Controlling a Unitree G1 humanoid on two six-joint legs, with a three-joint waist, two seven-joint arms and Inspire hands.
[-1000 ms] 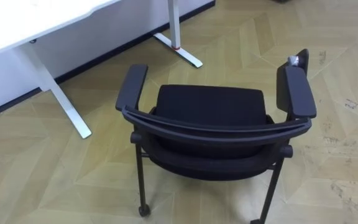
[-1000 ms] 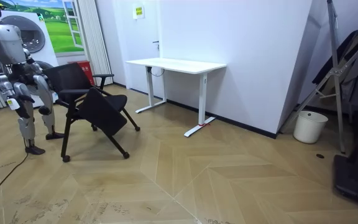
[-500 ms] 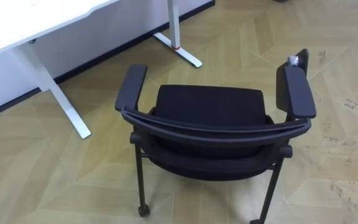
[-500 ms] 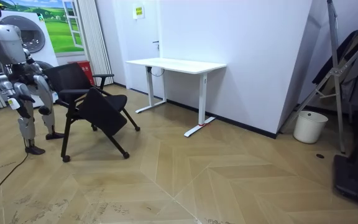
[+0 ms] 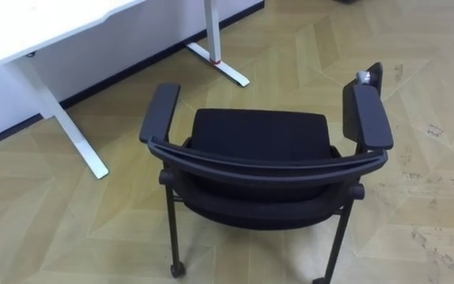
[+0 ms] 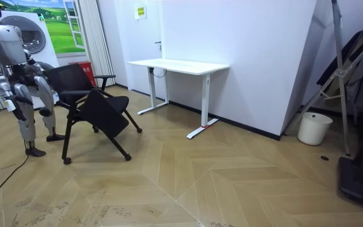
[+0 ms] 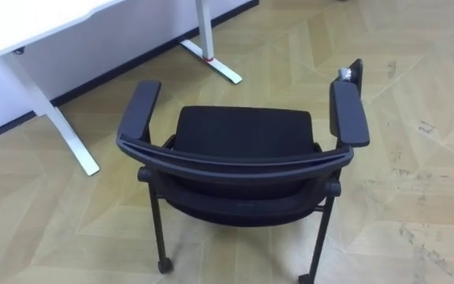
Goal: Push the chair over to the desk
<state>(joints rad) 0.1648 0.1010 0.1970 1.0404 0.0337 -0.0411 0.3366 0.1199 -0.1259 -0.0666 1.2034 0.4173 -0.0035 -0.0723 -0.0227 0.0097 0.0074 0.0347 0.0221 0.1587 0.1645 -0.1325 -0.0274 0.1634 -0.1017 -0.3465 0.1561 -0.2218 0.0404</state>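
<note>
Chair [image 5: 258, 150] stands ahead of right hand [image 6: 12, 104], apart.

An office-like room: white desk [image 6: 180, 65], black chair [image 5: 260, 142], parquet floor [image 6: 232, 183], plain white wall [image 6: 251, 50].

My chair [image 5: 258, 138] is black all over: seat, back, armrests and legs. The desk [image 5: 38, 20] is white, top and legs alike, with a small red mark [image 5: 215, 61] on one foot. The floor [image 5: 440, 95] is light wood in a herringbone pattern, scuffed grey in places. The wall [image 6: 263, 57] is white; a bucket [image 6: 314, 128] beside it is white too.
</note>
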